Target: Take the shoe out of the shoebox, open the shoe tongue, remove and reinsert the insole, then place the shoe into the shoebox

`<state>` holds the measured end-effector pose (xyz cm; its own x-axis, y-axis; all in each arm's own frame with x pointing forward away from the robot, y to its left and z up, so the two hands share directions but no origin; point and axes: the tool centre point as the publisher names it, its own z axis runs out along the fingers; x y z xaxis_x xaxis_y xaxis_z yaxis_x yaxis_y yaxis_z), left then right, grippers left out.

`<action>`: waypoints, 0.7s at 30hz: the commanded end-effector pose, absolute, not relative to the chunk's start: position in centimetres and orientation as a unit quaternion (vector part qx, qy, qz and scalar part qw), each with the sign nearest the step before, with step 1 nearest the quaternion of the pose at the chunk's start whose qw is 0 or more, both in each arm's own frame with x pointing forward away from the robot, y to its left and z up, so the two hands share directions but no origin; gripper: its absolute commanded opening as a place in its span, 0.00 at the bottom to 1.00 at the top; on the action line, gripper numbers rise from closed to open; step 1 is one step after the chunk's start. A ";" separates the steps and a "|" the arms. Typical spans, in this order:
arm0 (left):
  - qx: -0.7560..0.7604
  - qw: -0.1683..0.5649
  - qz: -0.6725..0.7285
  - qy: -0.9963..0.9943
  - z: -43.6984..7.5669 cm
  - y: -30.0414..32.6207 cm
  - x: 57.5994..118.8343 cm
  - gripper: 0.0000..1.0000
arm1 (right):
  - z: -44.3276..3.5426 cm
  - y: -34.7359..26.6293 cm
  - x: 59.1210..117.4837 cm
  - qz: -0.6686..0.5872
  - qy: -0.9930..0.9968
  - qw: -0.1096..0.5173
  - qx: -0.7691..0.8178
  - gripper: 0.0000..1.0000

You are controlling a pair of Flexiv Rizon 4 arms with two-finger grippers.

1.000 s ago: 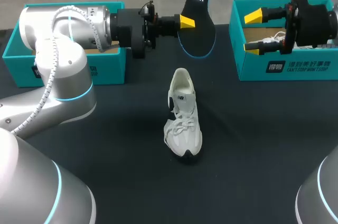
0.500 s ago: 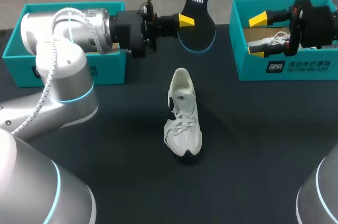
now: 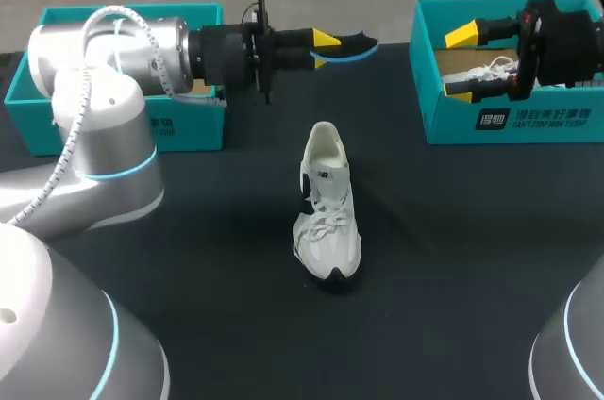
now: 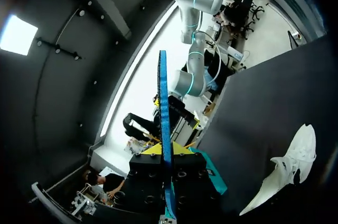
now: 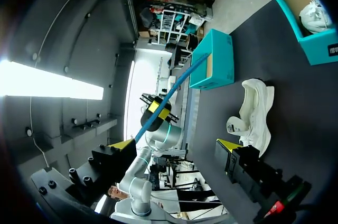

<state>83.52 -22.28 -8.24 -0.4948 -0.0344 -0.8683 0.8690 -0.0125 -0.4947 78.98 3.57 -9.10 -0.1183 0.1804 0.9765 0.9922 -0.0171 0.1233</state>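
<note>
Clamping insole [image 3: 357,47] edge-on: left gripper [image 3: 321,49], above table [image 3: 472,230] beyond upright white shoe [image 3: 327,202]. Spread open over right shoebox [image 3: 510,119]: right gripper [image 3: 460,62].

Silver left arm [image 3: 118,169] has cyan rings, white cable [image 3: 87,108], black yellow-tipped left gripper [image 3: 324,49].
</note>
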 end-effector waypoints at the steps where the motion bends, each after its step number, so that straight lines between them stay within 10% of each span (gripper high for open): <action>1: 0.313 0.243 -0.676 0.622 -8.3 -22.0 84.4 0.00 | -9.1 3.7 79.0 -0.489 -0.565 0.414 -0.519 1.00; 21: 0.102 0.111 -0.779 0.609 -7.0 -21.4 82.7 0.00 | -9.1 3.7 79.0 -0.489 -0.565 0.414 -0.519 1.00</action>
